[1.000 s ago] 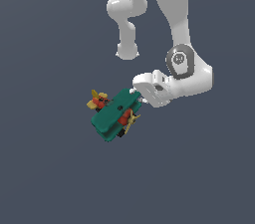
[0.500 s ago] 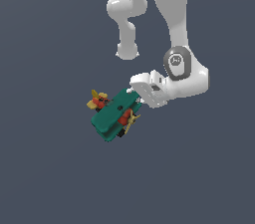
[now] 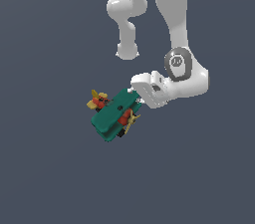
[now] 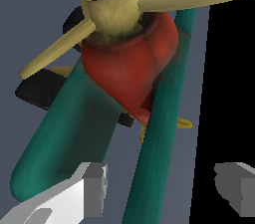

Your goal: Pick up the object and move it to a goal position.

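Observation:
The object (image 3: 113, 114) is a small toy biplane with teal wings, a red body and a yellow propeller, lying on the dark grey ground. My gripper (image 3: 135, 94) is at the wing end nearest the arm. In the wrist view the object (image 4: 127, 63) fills the frame, propeller toward the camera. My gripper (image 4: 162, 184) is open, with one teal wing (image 4: 157, 168) running between the fingers (image 4: 92, 188). I see a gap on both sides of that wing. The goal position is not marked in either view.
The white arm (image 3: 174, 24) comes down from the top of the exterior view. Plain dark grey ground (image 3: 50, 178) surrounds the plane.
The wrist has shifted very slightly toward the plane. The plane itself has not moved.

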